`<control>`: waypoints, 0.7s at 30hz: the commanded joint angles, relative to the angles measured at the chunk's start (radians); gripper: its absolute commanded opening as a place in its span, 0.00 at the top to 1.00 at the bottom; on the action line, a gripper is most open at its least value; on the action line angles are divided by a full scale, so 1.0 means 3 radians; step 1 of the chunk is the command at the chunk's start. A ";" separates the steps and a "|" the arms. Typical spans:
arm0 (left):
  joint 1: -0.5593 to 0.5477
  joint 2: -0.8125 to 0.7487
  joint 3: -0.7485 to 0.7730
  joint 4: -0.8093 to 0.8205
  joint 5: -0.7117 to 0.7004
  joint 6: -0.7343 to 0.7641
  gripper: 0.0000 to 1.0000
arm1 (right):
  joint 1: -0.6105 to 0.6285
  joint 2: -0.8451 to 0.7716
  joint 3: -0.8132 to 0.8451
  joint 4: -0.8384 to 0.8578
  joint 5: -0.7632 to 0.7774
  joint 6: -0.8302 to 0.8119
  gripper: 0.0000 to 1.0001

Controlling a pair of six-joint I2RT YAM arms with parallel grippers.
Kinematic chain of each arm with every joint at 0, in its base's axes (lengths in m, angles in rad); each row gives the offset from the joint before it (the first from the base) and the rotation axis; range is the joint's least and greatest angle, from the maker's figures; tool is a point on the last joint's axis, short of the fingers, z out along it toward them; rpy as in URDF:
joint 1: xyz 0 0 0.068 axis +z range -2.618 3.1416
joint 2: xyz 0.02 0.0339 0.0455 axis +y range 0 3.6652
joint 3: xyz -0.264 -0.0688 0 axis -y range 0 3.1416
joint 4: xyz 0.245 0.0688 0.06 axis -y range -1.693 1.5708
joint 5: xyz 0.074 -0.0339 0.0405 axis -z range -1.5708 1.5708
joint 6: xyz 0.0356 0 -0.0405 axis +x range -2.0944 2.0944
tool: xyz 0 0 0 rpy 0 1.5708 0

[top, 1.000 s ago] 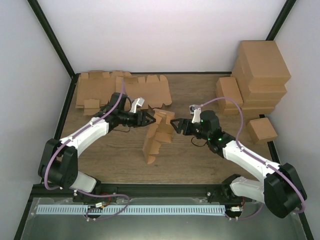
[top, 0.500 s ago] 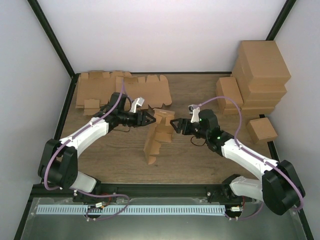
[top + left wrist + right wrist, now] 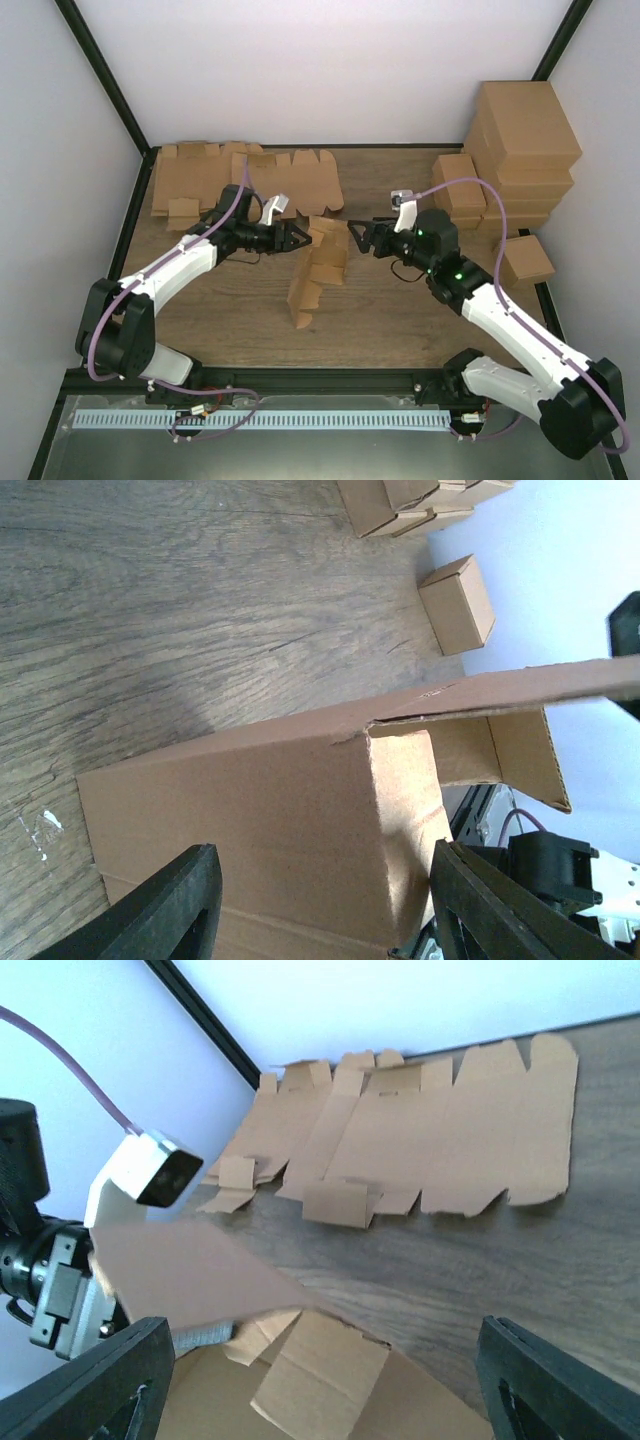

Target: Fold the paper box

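Left gripper partly open; right gripper agape

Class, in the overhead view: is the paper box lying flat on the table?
No: the paper box stands up from the table with its panels bent, unlike the flat cardboard blanks behind it.

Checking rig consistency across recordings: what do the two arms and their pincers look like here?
The left arm and right arm have white shells with black joints. The left pincer and right pincer are black, two-fingered. A purple cable loops along each arm; green lights glow on the right one.
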 commanded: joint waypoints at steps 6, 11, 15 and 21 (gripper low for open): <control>0.0013 -0.0091 0.0027 0.0011 0.0062 0.0036 0.40 | -0.0017 0.0227 0.0735 -0.0419 0.0228 -0.0421 0.15; 0.0011 -0.0105 0.0021 0.0004 0.0067 0.0030 0.40 | -0.0017 0.0780 0.1208 -0.0741 0.0088 -0.0642 0.18; 0.0011 -0.0116 0.0019 0.0000 0.0072 0.0025 0.40 | -0.0017 0.1106 0.1479 -0.0926 -0.0339 -0.0848 0.37; 0.0011 -0.0135 -0.0003 0.0005 0.0072 0.0019 0.40 | -0.0017 0.1115 0.1417 -0.0955 -0.0945 -0.1090 0.53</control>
